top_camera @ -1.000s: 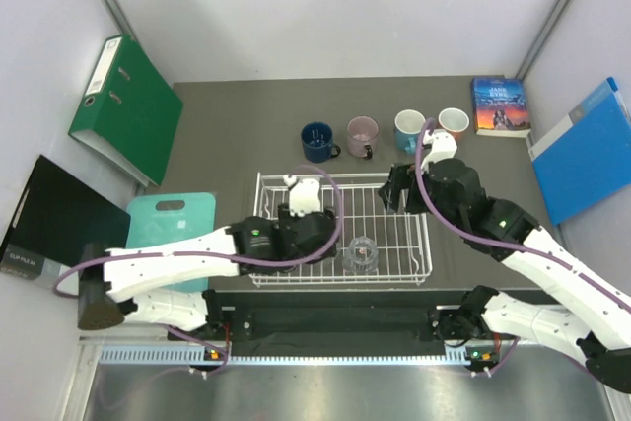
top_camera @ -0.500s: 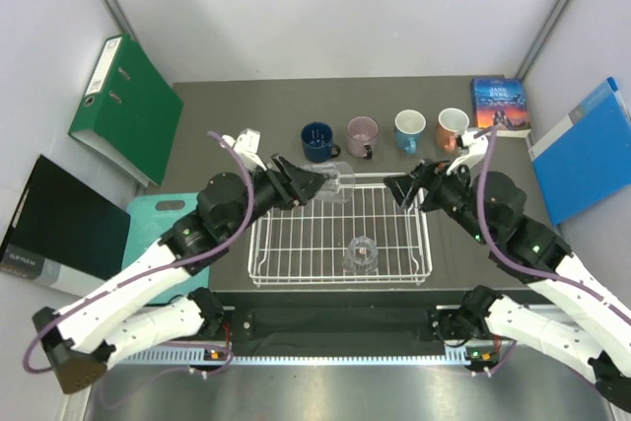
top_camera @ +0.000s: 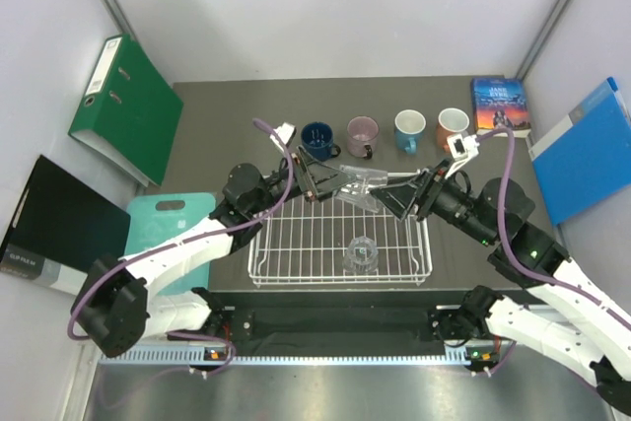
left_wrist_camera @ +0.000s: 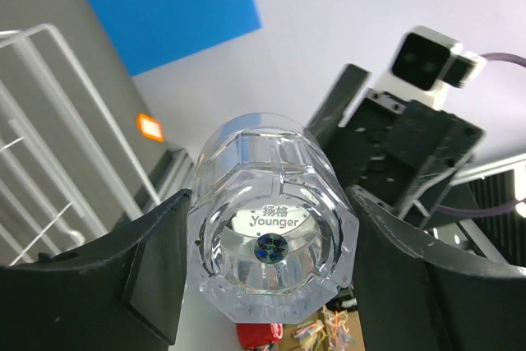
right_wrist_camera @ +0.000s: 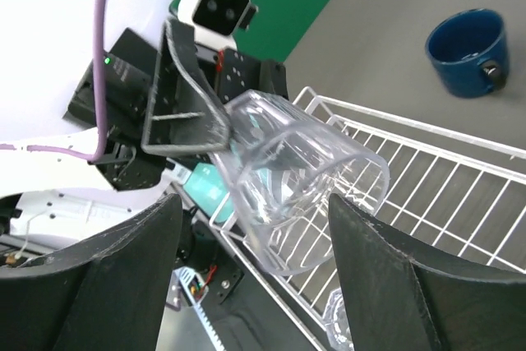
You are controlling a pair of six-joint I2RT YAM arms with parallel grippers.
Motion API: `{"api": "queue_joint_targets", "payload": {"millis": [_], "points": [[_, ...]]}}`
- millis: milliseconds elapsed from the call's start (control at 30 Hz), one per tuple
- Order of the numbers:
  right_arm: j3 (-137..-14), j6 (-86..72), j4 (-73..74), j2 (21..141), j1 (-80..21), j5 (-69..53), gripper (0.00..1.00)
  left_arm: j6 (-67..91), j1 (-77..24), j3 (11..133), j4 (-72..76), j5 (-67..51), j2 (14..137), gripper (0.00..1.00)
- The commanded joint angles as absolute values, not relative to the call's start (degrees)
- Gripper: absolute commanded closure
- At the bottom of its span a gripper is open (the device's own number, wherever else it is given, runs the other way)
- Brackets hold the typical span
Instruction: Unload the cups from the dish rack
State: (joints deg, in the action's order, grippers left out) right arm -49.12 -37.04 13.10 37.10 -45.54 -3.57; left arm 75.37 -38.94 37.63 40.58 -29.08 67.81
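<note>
The top external view looks steeply down from above and behind the arm bases, taking in the whole counter (top_camera: 227, 115). The left wrist view looks out between its jaws, very close on a clear tumbler (left_wrist_camera: 271, 228), toward the right arm. The right wrist view faces back the opposite way. All three share that tumbler and the dish rack (top_camera: 340, 244).

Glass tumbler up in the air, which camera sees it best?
The right wrist view: the glass tumbler shows nearly whole, its side and open mouth. The left wrist view shows only its base, very close. The top view shows it small and faint.
</note>
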Motion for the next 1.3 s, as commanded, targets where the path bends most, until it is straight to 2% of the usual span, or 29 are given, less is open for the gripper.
{"api": "queue_joint_targets", "payload": {"millis": [0,133,267,433,533,633,667,700,733,767,800,833,933,1000,1100,1267], "points": [[-49.6,-37.7,9.8,37.1,-46.1,-6.2,0.29,77.9,-38.8,41.7,51.7,-33.9,67.9,1.0],[-49.7,-37.3,9.3,38.5,-46.1,-6.9,0.28,77.4,-38.9,41.5,50.9,-34.2,67.9,1.0],[-50.1,-37.1,7.7,42.5,-46.1,-9.7,0.41,77.3,-39.7,41.0,50.6,-34.4,68.2,1.0],[-49.7,-37.6,4.2,47.3,-46.1,-14.9,0.48,77.5,-41.3,39.7,51.9,-34.4,69.4,1.0],[-49.7,-37.6,3.8,48.4,-46.1,-15.6,0.59,77.6,-41.8,39.6,52.6,-34.5,70.2,1.0],[-49.4,-37.1,4.1,47.4,-46.1,-14.8,0.86,77.3,-41.8,40.0,52.2,-35.1,70.9,1.0],[-49.4,-36.9,4.6,46.9,-46.1,-13.9,1.0,76.5,-41.8,40.1,50.8,-34.9,70.8,1.0],[-49.7,-36.2,6.1,46.3,-46.1,-11.7,1.0,75.7,-41.8,40.3,49.4,-34.8,70.6,0.96],[-49.9,-35.7,7.2,45.0,-46.0,-10.6,1.0,74.6,-41.8,41.2,47.7,-34.7,70.5,0.87],[-50.4,-35.1,8.4,44.3,-46.1,-9.1,1.0,72.1,-41.8,41.8,43.5,-34.6,70.2,0.71],[-50.8,-34.0,9.9,43.7,-46.1,-5.4,1.0,70.9,-41.9,42.5,41.3,-33.6,69.6,0.38],[-51.9,-33.7,13.8,42.3,-46.0,-3.2,1.0,69.8,-41.7,43.7,39.0,-32.8,69.3,0.27],[-54.8,-31.6,21.8,40.0,-46.1,6.5,1.0,64.2,-41.0,46.6,27.2,-26.6,67.0,0.01],[-57.3,-30.5,26.1,39.1,-46.0,15.1,1.0,60.4,-39.8,48.9,17.1,-19.5,65.0,0.01],[-61.0,-28.9,34.1,39.2,-45.9,28.2,1.0,60.2,-38.1,48.8,10.2,-9.4,62.1,0.01],[-66.8,-29.2,48.3,49.0,-43.7,46.3,1.0,65.1,-37.4,45.3,5.8,2.3,59.2,0.01]]}}
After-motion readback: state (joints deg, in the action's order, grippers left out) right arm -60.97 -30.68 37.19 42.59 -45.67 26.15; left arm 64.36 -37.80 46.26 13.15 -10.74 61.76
